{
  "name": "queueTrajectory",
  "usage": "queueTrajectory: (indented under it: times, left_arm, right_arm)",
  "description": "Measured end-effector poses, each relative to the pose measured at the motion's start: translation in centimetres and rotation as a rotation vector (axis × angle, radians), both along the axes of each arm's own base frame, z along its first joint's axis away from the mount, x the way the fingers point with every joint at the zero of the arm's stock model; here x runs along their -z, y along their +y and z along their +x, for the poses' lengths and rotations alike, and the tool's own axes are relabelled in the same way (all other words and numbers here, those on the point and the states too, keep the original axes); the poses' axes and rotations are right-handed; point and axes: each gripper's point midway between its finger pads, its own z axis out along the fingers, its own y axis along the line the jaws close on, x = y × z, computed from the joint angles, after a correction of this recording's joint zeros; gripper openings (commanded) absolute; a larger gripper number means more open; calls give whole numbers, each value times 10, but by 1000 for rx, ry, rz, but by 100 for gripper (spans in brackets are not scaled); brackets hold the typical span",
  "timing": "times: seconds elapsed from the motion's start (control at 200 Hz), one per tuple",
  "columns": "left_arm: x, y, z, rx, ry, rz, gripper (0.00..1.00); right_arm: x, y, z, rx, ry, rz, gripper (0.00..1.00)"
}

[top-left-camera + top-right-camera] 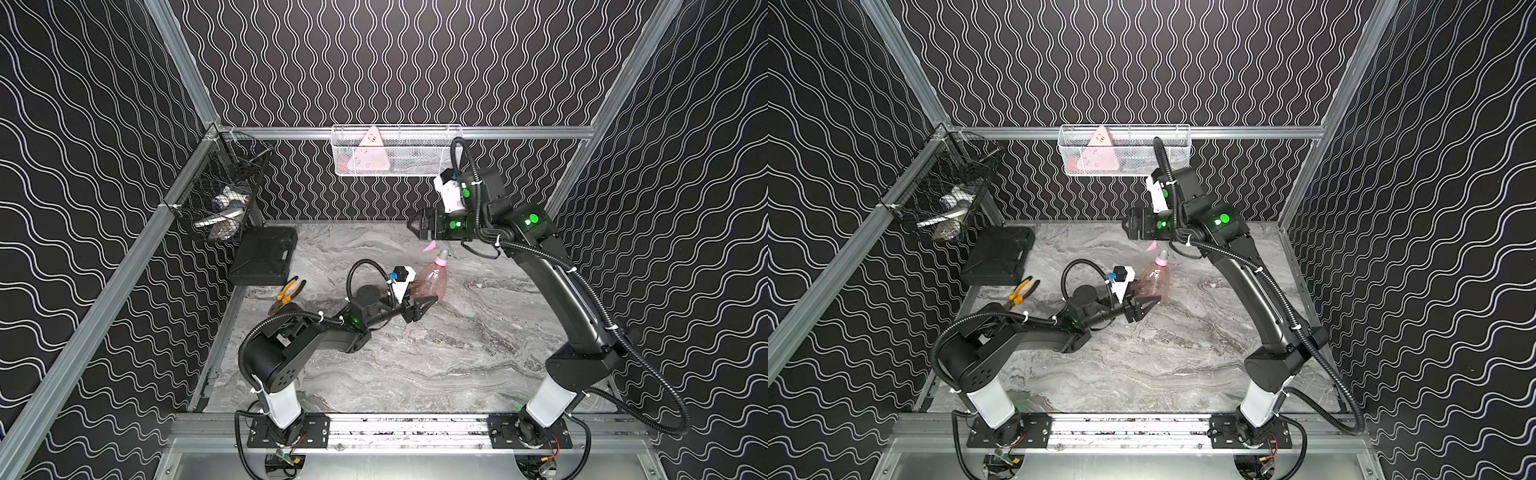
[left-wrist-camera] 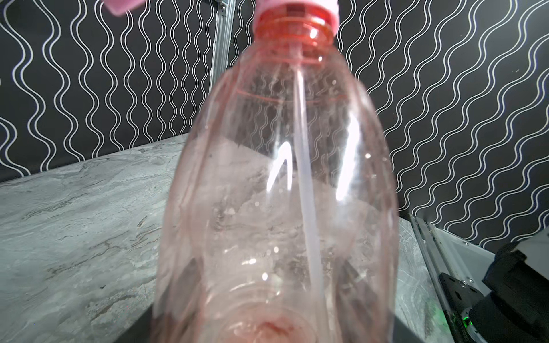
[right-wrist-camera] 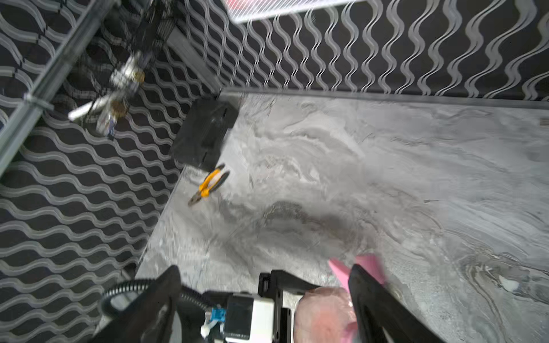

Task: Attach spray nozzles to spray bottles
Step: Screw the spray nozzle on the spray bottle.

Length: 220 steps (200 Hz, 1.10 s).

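Top views: left gripper (image 1: 419, 306) is clamping the tilted spray bottle (image 1: 430, 282) at its base; spray nozzle (image 1: 439, 258) is sitting on its neck. Right gripper (image 1: 417, 227) is hovering just above, empty.
Left wrist: tube (image 2: 306, 193) is running down inside the bottle.
Right wrist: blurred; jaws are standing wide apart.

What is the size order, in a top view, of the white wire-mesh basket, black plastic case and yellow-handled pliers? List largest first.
1. White wire-mesh basket
2. black plastic case
3. yellow-handled pliers
The basket hangs higher, nearer the camera.
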Motion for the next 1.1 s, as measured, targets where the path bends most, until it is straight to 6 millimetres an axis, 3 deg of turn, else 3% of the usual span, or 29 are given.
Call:
queueTrajectory:
  times: [0.2, 0.305, 0.41, 0.586, 0.771, 0.976, 1.101]
  left_arm:
    - [-5, -3, -3, 58, 21, 17, 37]
    - [-2, -4, -4, 67, 32, 25, 36]
    - [1, -2, -1, 47, 27, 47, 37]
    - [4, 5, 1, 2, 7, 72, 37]
    - [14, 12, 1, -32, -4, 106, 37]
    - [8, 13, 2, -42, -33, 94, 36]
    - [4, 10, 0, -23, -44, 83, 36]
  right_arm:
    - [2, -7, 7, -47, -6, -27, 93]
    - [1, 11, 10, -86, -4, -26, 92]
    - [21, 23, 8, -99, 42, -85, 92]
    - [59, 5, 19, -13, 117, -234, 92]
    - [81, -16, 31, 52, 175, -296, 92]
    - [70, -23, 35, 77, 158, -277, 94]
    - [51, -46, 37, 109, 123, -212, 94]
